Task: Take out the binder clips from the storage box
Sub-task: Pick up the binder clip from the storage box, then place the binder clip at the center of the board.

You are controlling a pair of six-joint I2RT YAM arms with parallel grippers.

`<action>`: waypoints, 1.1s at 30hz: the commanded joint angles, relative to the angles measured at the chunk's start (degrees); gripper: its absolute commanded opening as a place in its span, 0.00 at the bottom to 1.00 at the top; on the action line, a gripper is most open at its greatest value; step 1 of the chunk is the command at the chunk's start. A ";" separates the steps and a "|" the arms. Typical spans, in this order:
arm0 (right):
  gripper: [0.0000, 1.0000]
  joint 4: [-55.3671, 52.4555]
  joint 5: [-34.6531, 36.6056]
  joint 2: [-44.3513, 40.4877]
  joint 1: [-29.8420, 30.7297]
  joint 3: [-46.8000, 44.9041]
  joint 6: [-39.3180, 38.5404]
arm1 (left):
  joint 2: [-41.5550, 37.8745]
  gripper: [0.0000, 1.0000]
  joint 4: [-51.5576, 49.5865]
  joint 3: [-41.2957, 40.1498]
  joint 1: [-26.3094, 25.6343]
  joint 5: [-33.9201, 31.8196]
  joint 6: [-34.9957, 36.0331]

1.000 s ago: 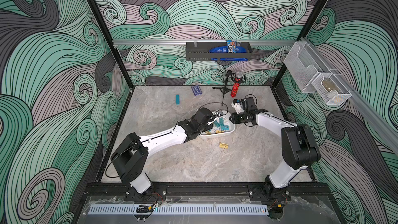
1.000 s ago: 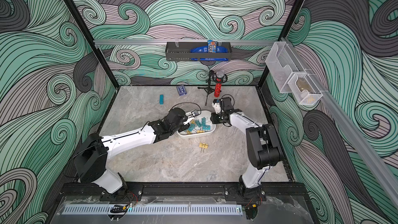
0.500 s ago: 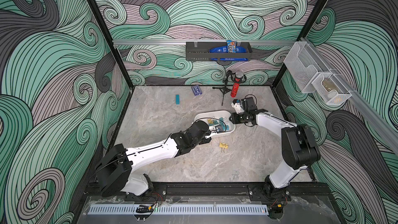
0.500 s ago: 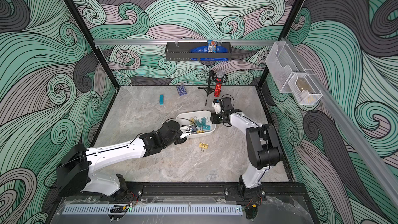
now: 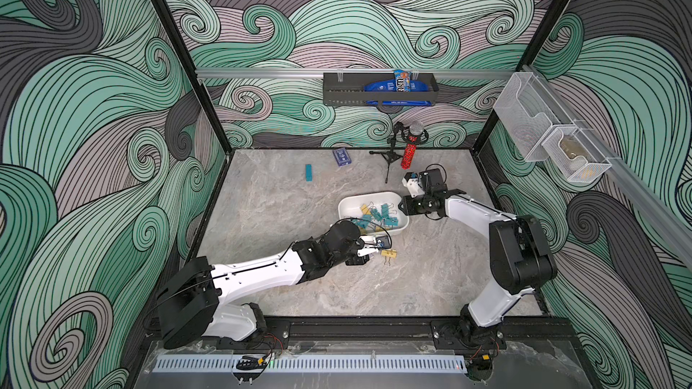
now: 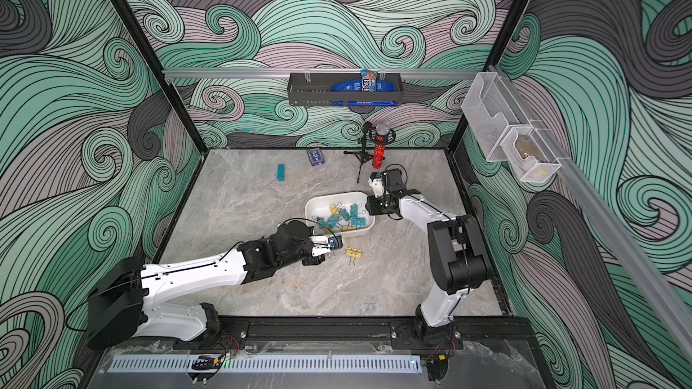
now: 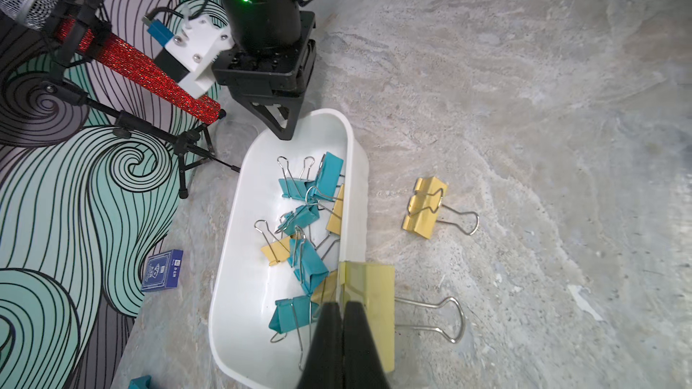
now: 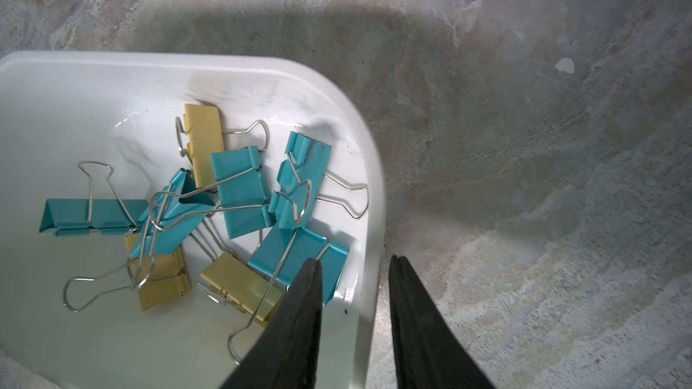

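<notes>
Nearest me, the left pincer (image 7: 342, 306) is clamped on a yellow clip (image 7: 370, 290) just outside the storage box (image 7: 239, 293), with a loose clip (image 7: 425, 205) on the table (image 7: 524, 125) alongside. More binder clips (image 7: 307, 215) lie inside; beyond, the right pincer (image 8: 355, 260) grips its end wall.

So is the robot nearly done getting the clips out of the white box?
Not nearly. Done: one yellow binder clip with silver wire handles lies on the grey tabletop outside the white plastic storage box. In hand: the left gripper is shut on a second yellow clip just past the rim, while the right gripper pinches the box wall. Left: about eight teal and yellow clips sit inside.
</notes>
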 commanded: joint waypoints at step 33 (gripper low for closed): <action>0.33 -0.80 -0.61 1.32 0.22 0.09 -0.48 | 16.61 0.00 2.01 6.76 -2.10 -3.43 -2.17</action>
